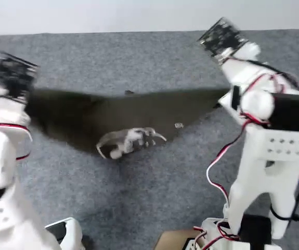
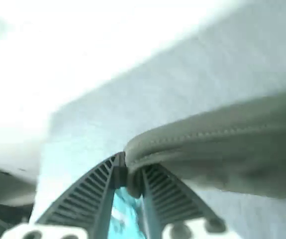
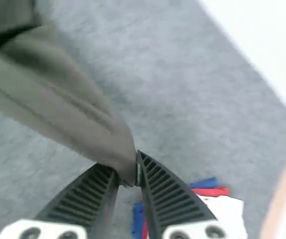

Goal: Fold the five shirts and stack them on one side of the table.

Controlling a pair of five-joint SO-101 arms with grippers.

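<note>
A dark olive shirt with a pale print hangs stretched between the two arms above the grey table, sagging in the middle. My left gripper is shut on the shirt's hem at the left end of the spread. My right gripper is shut on the other corner of the shirt, at the right end.
The grey carpeted table ends at a white wall at the back. A red, white and blue item lies on the table near my right gripper. A brown cardboard piece sits at the front edge.
</note>
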